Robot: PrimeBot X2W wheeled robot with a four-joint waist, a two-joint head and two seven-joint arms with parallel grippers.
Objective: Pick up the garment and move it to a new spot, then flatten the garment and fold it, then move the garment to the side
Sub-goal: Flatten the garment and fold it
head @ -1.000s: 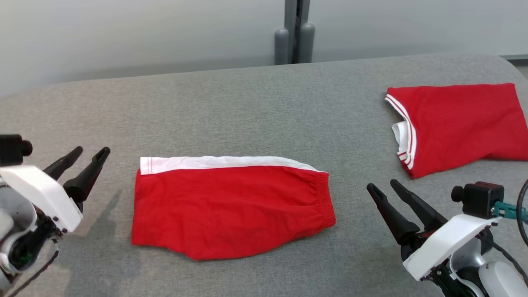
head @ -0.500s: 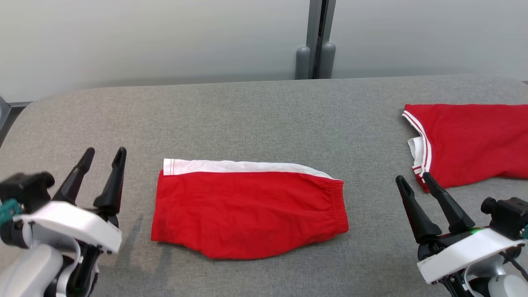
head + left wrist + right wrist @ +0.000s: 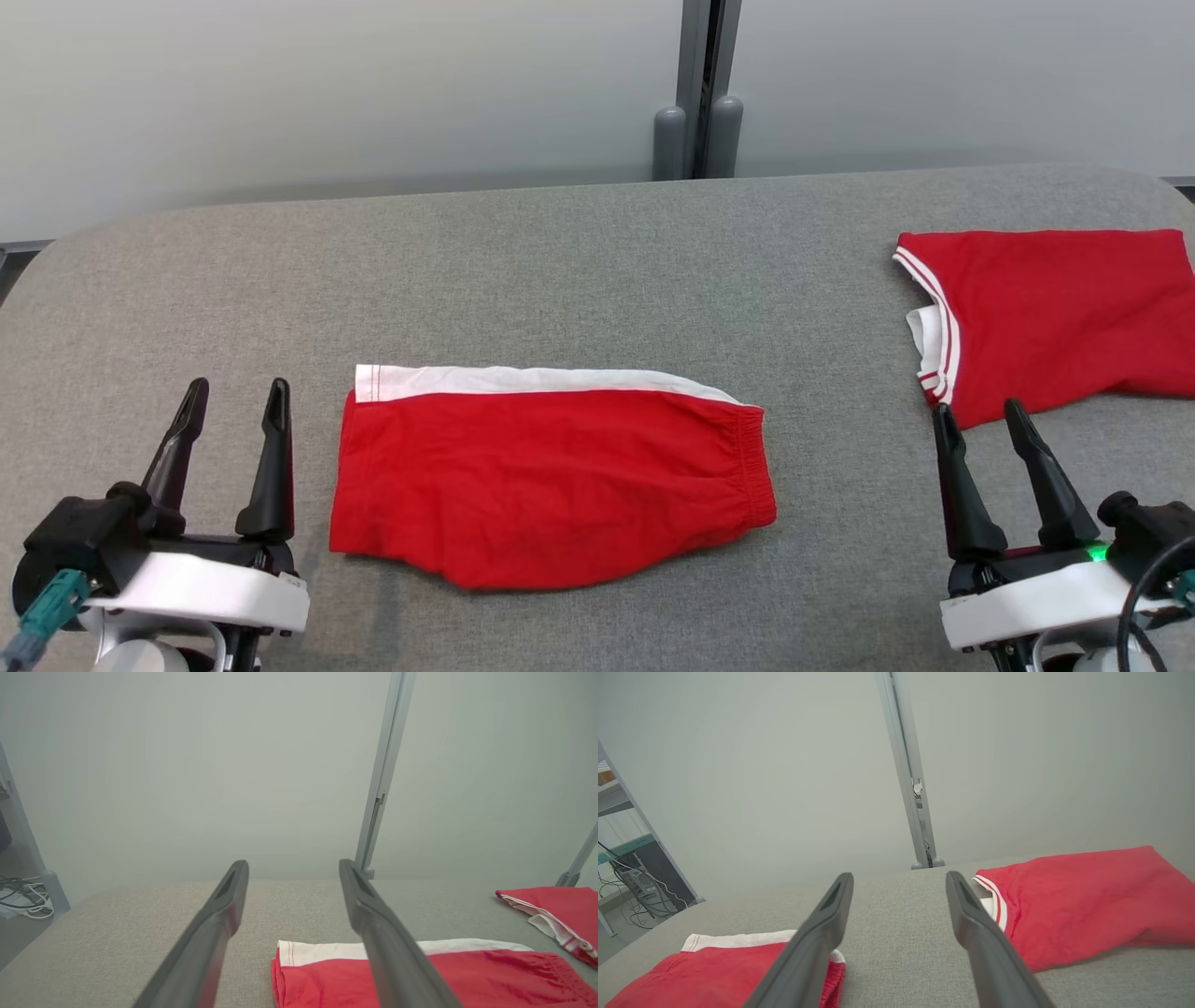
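**Garment (image 3: 551, 485) folded mid-table, both grippers empty**

The garment, red shorts with a white band, is seen folded flat on the grey table (image 3: 560, 280), between the two grippers and touched by neither. The left gripper (image 3: 238, 385) is held just beside the hem end. The right gripper (image 3: 978, 409) is held further off from the elastic waistband end. On both, the fingers are spread wide and nothing is gripped. A second red garment (image 3: 1064, 317) is laid toward the table's right edge, near the right gripper.

The move to the side is judged to be the step that remains. If only the top layer is pinched, the fold could be pulled open as the cloth is lifted. If one end is raised ahead of the other, the garment could be dragged askew. The second red garment could be snagged or overlapped if the right arm is swung wide.

Against the frame of a second ago, the whole view is shifted, so camera motion is assumed. Both pairs of fingers, then slanted inward, are now pointed straight up the view. Their spread is unchanged, and the fold's outline is matched.
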